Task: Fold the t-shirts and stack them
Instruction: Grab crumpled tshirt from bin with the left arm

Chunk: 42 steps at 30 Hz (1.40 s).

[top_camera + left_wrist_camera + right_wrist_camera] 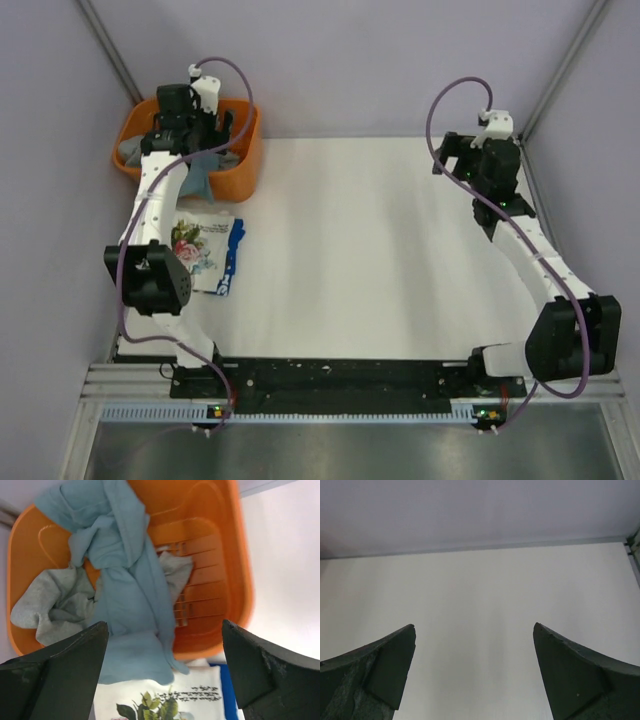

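Left side, near: folded white floral t-shirt (205,255) lies flat on the table (380,260), just near of the orange tub (247,150).

Far left: in the tub, a blue-grey t-shirt (130,580) lies bunched, its end spilling over the near rim beside the floral one. A grey t-shirt (50,605) lies crumpled to its left.

Left gripper (195,135) hangs above the tub, jaws spread wide, holding nothing.

Far right: right gripper (490,165) is above the white table, jaws spread wide, nothing between them.
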Available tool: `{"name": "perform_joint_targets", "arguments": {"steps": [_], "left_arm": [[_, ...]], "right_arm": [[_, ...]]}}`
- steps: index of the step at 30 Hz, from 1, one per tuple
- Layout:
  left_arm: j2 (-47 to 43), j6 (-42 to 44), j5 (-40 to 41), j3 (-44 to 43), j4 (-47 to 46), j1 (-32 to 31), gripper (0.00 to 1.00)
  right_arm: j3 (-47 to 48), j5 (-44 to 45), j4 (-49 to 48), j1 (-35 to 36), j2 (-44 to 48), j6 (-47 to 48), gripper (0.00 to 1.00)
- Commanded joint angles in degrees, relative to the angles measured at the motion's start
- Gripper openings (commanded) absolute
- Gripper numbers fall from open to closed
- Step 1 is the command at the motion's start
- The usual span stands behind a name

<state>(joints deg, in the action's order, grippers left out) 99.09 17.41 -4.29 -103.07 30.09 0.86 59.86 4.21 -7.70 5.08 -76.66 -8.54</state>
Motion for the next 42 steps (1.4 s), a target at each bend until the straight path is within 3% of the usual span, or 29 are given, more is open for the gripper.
{"name": "perform_joint_targets", "arguments": {"steps": [1, 4, 8, 19, 25, 29, 31, 32, 33, 34, 35, 37, 42], "left_arm": [[10.75, 3.16, 10.36, -12.29, 10.76, 1.16, 0.98], [18.49, 2.02, 12.55, -21.97, 13.33, 1.51, 0.99], [26.14, 1.57, 18.25, -29.81, 8.08, 1.51, 0.99], [37.31, 12.64, 19.33, -30.52, -15.04, -0.33, 0.99], [45.83, 16.42, 23.62, -38.08, -24.97, -0.51, 0.99], [48.74, 19.24, 22.85, -38.53, -31.56, -0.34, 0.97], [49.62, 19.68, 21.87, -38.7, -32.54, -0.34, 0.88], [49.97, 19.68, 21.7, -38.7, -32.98, -0.25, 0.79], [50.15, 19.59, 21.78, -38.53, -33.51, -0.25, 0.6], [50.32, 19.33, 22.74, -38.61, -34.73, -0.34, 0.23], [50.24, 19.07, 23.53, -38.79, -35.09, -0.07, 0.11], [49.45, 18.28, 23.63, -38.88, -35.27, 0.54, 0.01], [41.74, 12.57, 22.23, -36.96, -30.45, 2.56, 0.0]], "right_arm": [[4.65, -2.79, 14.11, 4.58, -1.65, 0.63, 0.98], [4.66, -4.03, 14.91, 5.9, -1.03, 0.8, 0.98], [3.95, -5.34, 15.09, 7.48, -0.5, 1.32, 0.99], [3.25, -4.91, 14.91, 9.77, -0.33, 3.52, 0.98], [4.39, -5.26, 15.7, 10.82, -1.03, 5.02, 0.98], [5.62, -6.23, 16.49, 12.32, -0.77, 7.65, 0.98], [6.67, -6.4, 17.02, 12.85, -0.68, 8.18, 0.99], [7.11, -6.67, 17.19, 12.93, -0.77, 8.18, 0.99], [7.38, -6.76, 17.2, 13.02, -0.59, 8.18, 0.99], [7.56, -6.93, 17.11, 13.2, -0.42, 8.18, 0.99], [7.82, -6.93, 17.2, 13.29, -0.16, 8.18, 0.99], [7.91, -7.11, 17.11, 13.46, 0.37, 8.18, 0.99], [7.21, -7.02, 17.2, 14.16, 2.57, 8.18, 0.99]]}}
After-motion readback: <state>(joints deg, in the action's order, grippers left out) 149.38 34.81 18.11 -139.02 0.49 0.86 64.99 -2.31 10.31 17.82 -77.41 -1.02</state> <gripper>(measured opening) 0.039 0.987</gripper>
